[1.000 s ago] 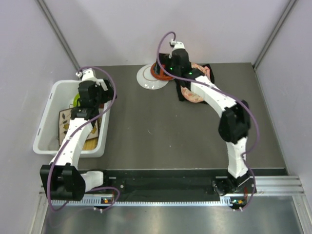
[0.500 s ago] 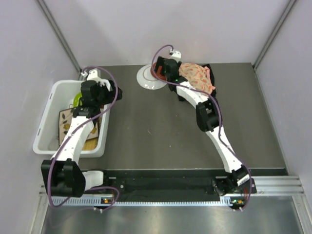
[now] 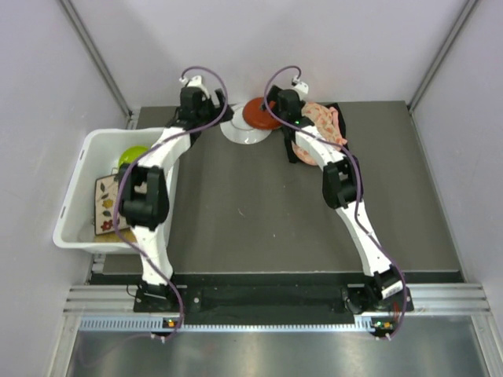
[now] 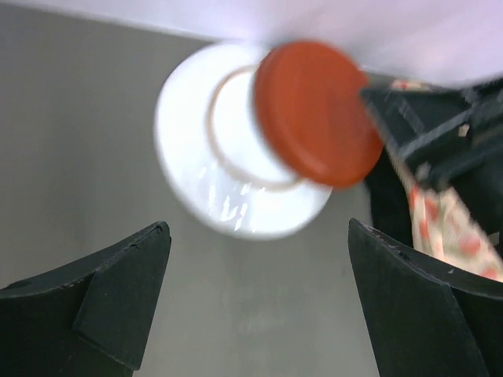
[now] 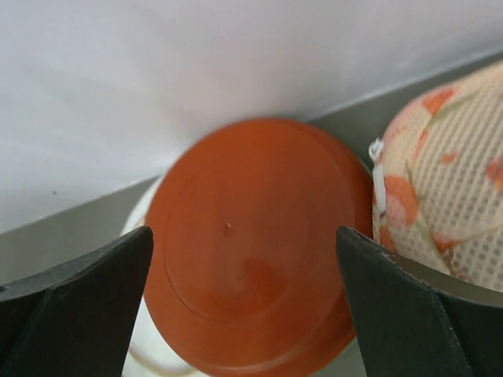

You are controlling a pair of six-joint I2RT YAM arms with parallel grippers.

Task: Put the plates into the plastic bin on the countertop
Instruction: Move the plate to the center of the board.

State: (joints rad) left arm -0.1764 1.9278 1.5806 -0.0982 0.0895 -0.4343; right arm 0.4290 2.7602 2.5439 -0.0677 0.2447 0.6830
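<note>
Red plate [image 4: 314, 110] leans on white plate [image 4: 212, 181] | left end effector [image 4: 258, 232], right end effector [image 5: 244, 236] both spread, empty | pickup pending: pinch a rim, then plastic bin [image 3: 81, 174].

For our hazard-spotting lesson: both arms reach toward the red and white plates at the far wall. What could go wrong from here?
1. The left gripper and right gripper, both open, crowd the same two plates, so the arms might collide.
2. The red plate sits off-centre over the white plate; lifting the white one first could tip it off.
3. The pink floral fabric lies right beside the red plate and might get snagged.
</note>
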